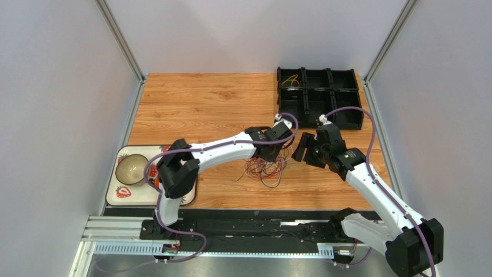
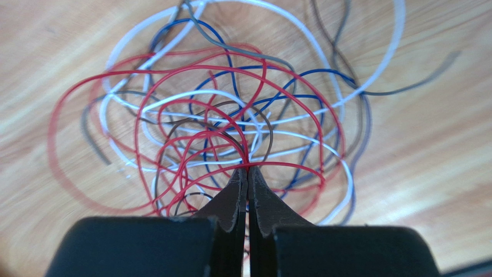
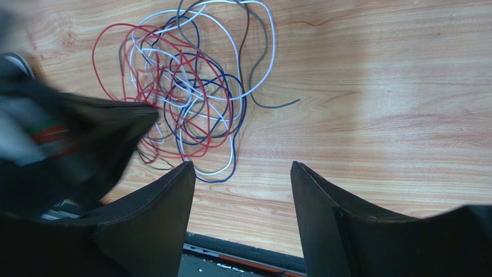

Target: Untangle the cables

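The cables [image 1: 265, 168] lie as one tangle of thin red, white, blue, grey and brown loops on the wooden table, just right of centre. My left gripper [image 1: 271, 151] is raised above the tangle. In the left wrist view its jaws are shut [image 2: 248, 168] on a red cable [image 2: 271, 165] that comes out between the tips, with the rest of the cables [image 2: 231, 115] spread beyond. My right gripper [image 1: 304, 147] hovers to the right of the pile, open [image 3: 242, 164] and with only bare wood between its fingers; the cables [image 3: 185, 92] lie up and to its left.
A black compartment organiser [image 1: 346, 72] stands at the back right, with a yellow wire [image 1: 291, 81] in one cell. A white strawberry-pattern tray [image 1: 118, 193] with a bowl [image 1: 131, 168] sits at the left edge. The table's front rail [image 3: 242, 251] is close below the right gripper.
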Tool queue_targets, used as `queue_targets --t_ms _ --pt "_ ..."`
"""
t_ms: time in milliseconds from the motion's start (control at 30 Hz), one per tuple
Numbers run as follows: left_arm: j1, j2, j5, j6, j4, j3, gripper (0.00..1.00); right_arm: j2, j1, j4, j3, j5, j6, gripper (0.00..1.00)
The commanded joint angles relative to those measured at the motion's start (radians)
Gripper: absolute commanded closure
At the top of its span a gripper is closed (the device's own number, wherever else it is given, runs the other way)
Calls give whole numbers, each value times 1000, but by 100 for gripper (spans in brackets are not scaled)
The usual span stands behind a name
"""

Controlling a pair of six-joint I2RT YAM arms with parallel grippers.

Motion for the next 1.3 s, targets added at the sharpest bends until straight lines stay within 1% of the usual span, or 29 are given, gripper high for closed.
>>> queue_targets --t_ms 0,100,200,233,267,333,367,467,567,600,633,700,733,767,833,1033,1100,1267 --pt "-1 -199 -62 21 -162 183 100 -11 6 0 45 -21 -16 34" --pt "8 -259 -133 34 -248 226 100 -13 6 -2 51 -36 -12 34" --pt "31 -324 -171 18 -289 182 100 -11 4 -2 42 -53 -8 35" --pt "44 -360 -189 3 -288 154 100 -11 6 -2 37 -56 -6 35" --pt "51 -380 -191 -5 -268 84 100 -10 6 6 32 -57 -3 35" --pt "83 -434 -156 -35 -234 0 100 -7 6 14 14 -65 3 36" --pt "94 -445 -139 -48 -207 -80 100 -4 4 29 8 -70 9 38" --pt "120 -460 -122 -92 -180 -194 100 22 9 52 -12 -97 18 43" --pt "125 -448 -101 -104 -148 -251 100 59 21 58 -15 -105 26 47" --pt "125 -443 -95 -107 -144 -255 96 68 24 60 -14 -102 33 48" --pt "125 -433 -81 -107 -144 -256 76 81 30 63 -15 -96 38 49" --pt "125 -428 -67 -109 -145 -239 53 94 46 66 -18 -84 50 50" --pt "125 -430 -55 -107 -145 -225 40 108 49 69 -21 -78 61 50" --pt "124 -431 -50 -106 -148 -217 37 116 53 79 -29 -76 66 50" --pt "122 -439 -45 -100 -153 -191 35 139 69 87 -35 -68 86 52" --pt "120 -430 -18 -89 -139 -167 35 206 119 144 -66 -56 119 54" --pt "119 -419 28 -92 -113 -168 36 237 128 170 -78 -50 139 55" --pt "85 -396 86 -84 -29 -162 36 298 133 227 -90 -27 165 57"
